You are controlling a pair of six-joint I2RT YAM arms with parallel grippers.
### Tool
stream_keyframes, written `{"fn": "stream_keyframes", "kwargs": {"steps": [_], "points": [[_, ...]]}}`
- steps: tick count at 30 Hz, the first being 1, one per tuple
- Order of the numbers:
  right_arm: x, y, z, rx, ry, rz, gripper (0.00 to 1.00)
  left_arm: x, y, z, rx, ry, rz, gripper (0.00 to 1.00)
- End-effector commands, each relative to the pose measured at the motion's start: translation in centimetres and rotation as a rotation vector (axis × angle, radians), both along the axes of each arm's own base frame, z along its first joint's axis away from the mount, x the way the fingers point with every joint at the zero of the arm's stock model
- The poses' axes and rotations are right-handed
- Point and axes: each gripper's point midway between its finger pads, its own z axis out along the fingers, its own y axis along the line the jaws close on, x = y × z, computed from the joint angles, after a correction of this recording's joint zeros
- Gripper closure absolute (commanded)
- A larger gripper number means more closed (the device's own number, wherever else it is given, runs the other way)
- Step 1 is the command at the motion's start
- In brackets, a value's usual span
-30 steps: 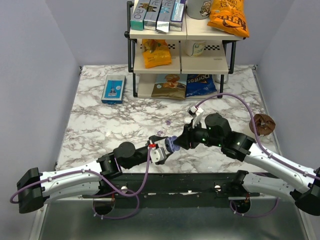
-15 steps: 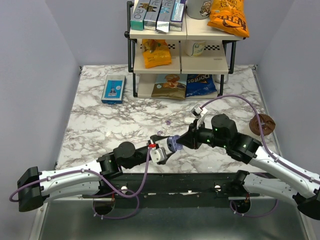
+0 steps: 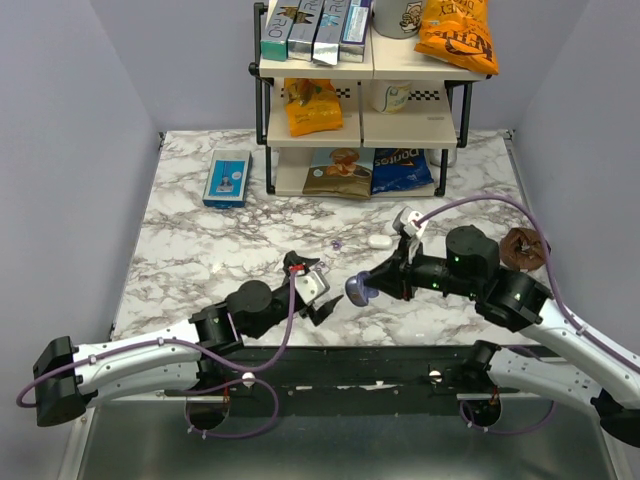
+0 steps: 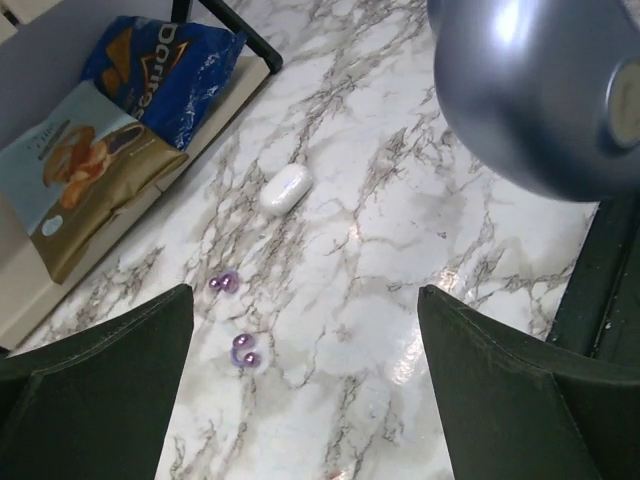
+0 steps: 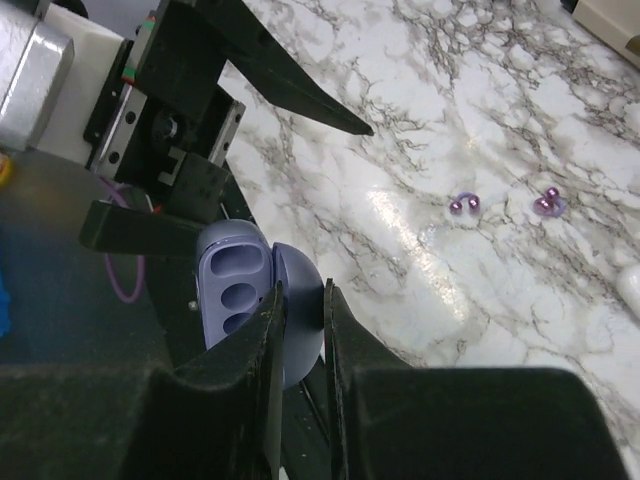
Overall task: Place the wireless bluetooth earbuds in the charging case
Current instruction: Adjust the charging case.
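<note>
The charging case (image 5: 238, 290), lid open, sits pinched between the nearly closed fingers of the right gripper (image 5: 300, 325), above the near edge of the table (image 3: 200, 250). The left gripper (image 3: 316, 285) gapes wide, holding nothing. A second ago both grippers met at the case; now they are apart. The purple earbuds (image 4: 224, 283) lie on the table.

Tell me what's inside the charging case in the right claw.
The charging case shows empty sockets, no earbud seated. The right claw covers its lower part, so that bit is unseen. Both purple earbuds lie on the table.
</note>
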Motion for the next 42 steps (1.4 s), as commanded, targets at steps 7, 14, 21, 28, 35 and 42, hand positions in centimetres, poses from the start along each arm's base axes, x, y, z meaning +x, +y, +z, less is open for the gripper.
{"fn": "stream_keyframes", "kwargs": {"steps": [7,14,21,28,35,42], "points": [[3.2,-3.9,1.8,-0.138,-0.39,-0.099,0.96,-4.7,-1.6,5.3,-0.204,0.288,-0.227,0.01],[2.1,-2.2,2.8,-0.178,-0.353,0.033,0.99,-4.8,-3.4,5.5,-0.193,0.484,-0.393,0.01],[1.6,-2.4,3.4,-0.186,-0.361,0.058,0.99,-4.6,-1.2,7.7,-0.459,0.3,-0.384,0.01],[0.7,-0.9,1.7,-0.255,-0.399,0.141,0.99,-6.6,-3.9,6.1,-0.269,0.377,-0.598,0.1],[0.2,-0.4,0.6,-0.262,-0.402,0.146,0.99,-6.4,-5.0,5.7,-0.197,0.345,-0.649,0.17],[-0.1,0.2,-0.1,-0.265,-0.393,0.172,0.99,-6.1,-5.3,4.8,-0.176,0.304,-0.665,0.28]]}}
